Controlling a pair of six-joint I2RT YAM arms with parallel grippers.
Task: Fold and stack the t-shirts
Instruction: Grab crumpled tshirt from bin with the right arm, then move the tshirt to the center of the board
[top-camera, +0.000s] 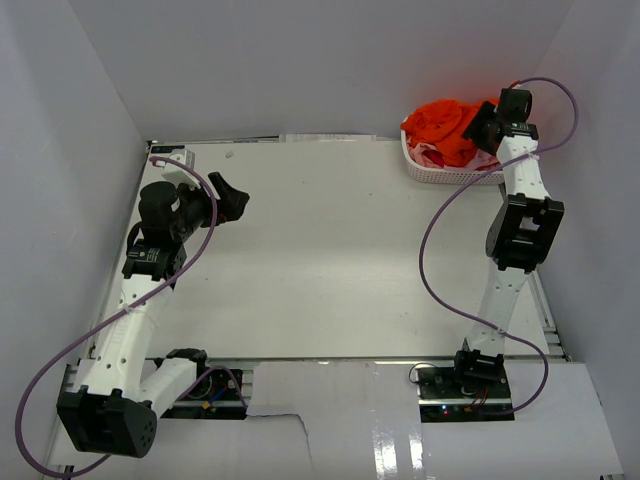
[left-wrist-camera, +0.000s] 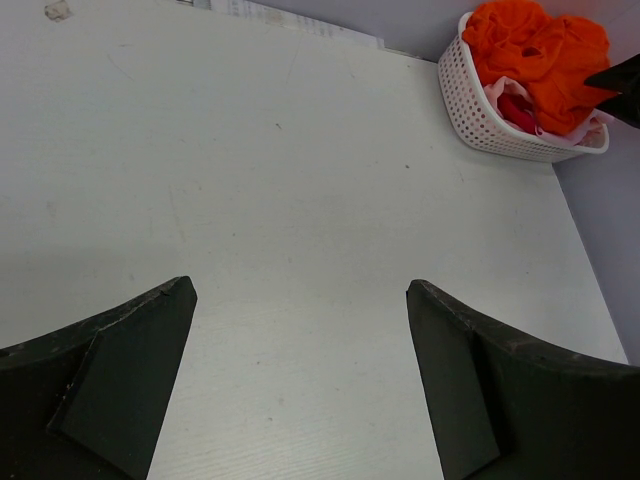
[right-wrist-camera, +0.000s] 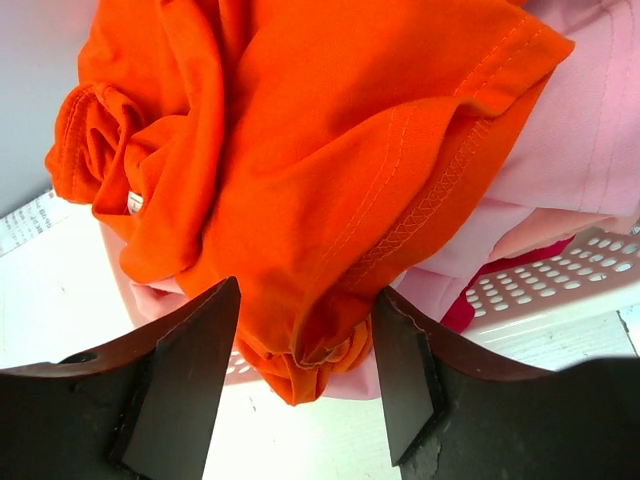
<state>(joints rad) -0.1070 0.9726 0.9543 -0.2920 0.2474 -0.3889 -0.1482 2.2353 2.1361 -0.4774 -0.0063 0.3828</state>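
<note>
From above, the white basket (top-camera: 440, 172) is sitting at the table's (top-camera: 330, 250) far right, and a crumpled orange t-shirt (top-camera: 445, 125) is topping its load. The right gripper (top-camera: 480, 125) is hanging over it.

In the left wrist view, the left gripper (left-wrist-camera: 300, 290) is hovering wide open and empty. A pink t-shirt (left-wrist-camera: 510, 88) and a dark red t-shirt (left-wrist-camera: 517, 108) are lying under the orange one.

In the right wrist view, the right gripper's jaws are standing partly apart around an orange fold; whether they are pinching it I cannot tell.
</note>
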